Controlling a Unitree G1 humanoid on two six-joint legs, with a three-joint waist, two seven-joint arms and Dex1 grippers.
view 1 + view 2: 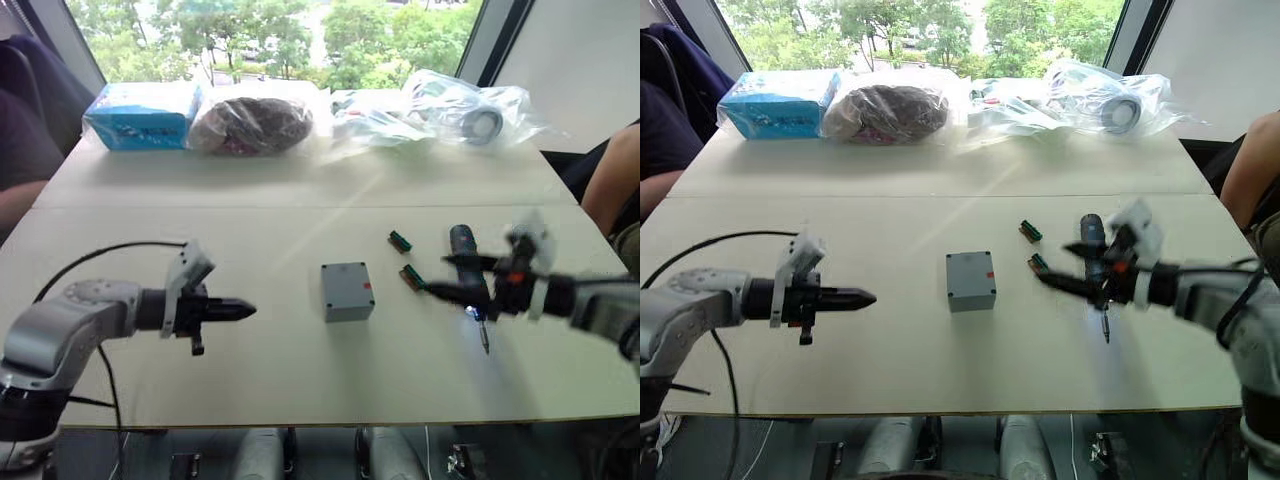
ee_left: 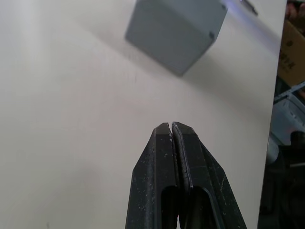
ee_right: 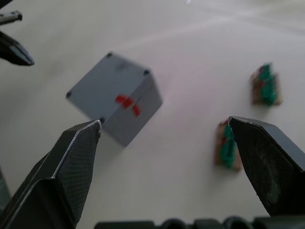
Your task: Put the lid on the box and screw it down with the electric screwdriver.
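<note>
The grey box [image 1: 348, 302] stands mid-table with a red mark [image 3: 127, 105] on its side wall. The lid [image 1: 345, 279] sits on top of it, with screw holes at its corners. The black electric screwdriver [image 1: 464, 247] lies on the table to the right of the box, its bit toward the front edge and a small light glowing at its tip. My right gripper [image 1: 437, 274] hovers open just above the screwdriver, fingers [image 3: 71, 157] pointing at the box. My left gripper [image 1: 250, 311] is shut and empty, a short way left of the box, and points at it.
Two small green blocks [image 1: 400, 240] [image 1: 411, 277] lie between the box and the screwdriver. A blue pack [image 1: 140, 115] and several plastic bags [image 1: 440, 105] line the far edge. A person's arm [image 1: 610, 180] is at the right edge, another person sits at the left.
</note>
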